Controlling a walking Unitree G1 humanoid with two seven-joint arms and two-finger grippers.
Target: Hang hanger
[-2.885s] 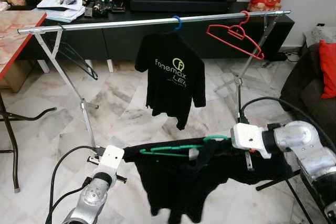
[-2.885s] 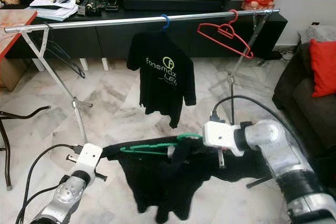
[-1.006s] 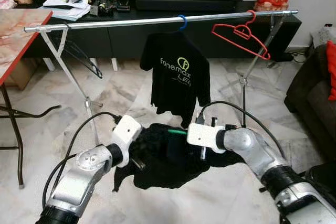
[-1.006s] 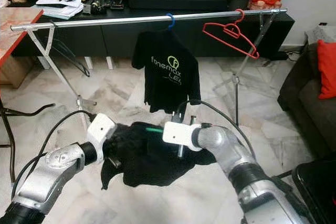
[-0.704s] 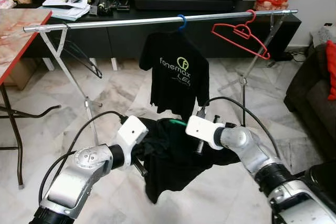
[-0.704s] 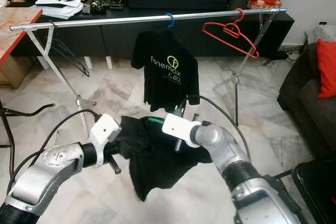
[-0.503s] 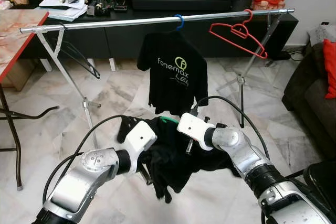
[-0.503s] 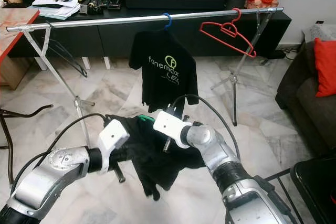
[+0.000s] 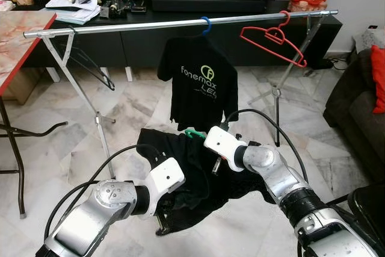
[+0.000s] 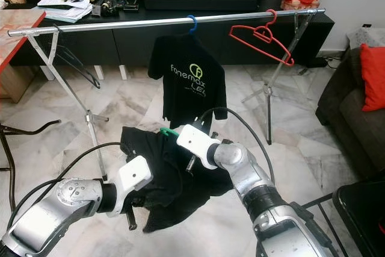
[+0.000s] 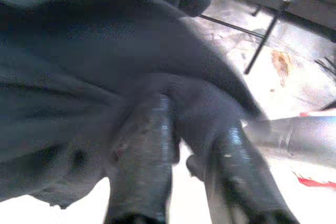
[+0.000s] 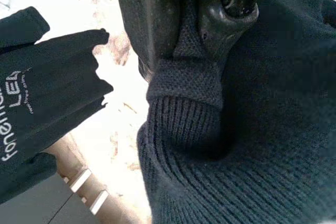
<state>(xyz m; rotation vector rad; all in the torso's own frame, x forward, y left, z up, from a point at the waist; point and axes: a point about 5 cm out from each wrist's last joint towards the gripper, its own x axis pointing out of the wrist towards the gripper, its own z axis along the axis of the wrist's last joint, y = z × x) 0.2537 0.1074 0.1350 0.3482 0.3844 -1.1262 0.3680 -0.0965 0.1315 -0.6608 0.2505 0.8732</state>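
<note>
The right end effector is clamped on the ribbed collar of a black shirt, its two fingers pinching a fold of the knit. Just beside it, on the side toward the rail, the green hanger pokes its hook out of the cloth; the rest of the hanger is buried in the shirt. The left end effector sits lower and nearer the robot, closed down on the shirt's lower part, with cloth wrapped between and around both fingers. The shirt hangs bunched between the two, above the marble floor.

Beyond both end effectors a metal rail runs across on folding legs. Straight ahead of the right end effector a printed tee hangs from a blue hanger on the rail. Further to the right a red hanger hangs bare and tilted. Ahead and to the left of the left end effector, a black hanger hangs near the rail's left leg.
</note>
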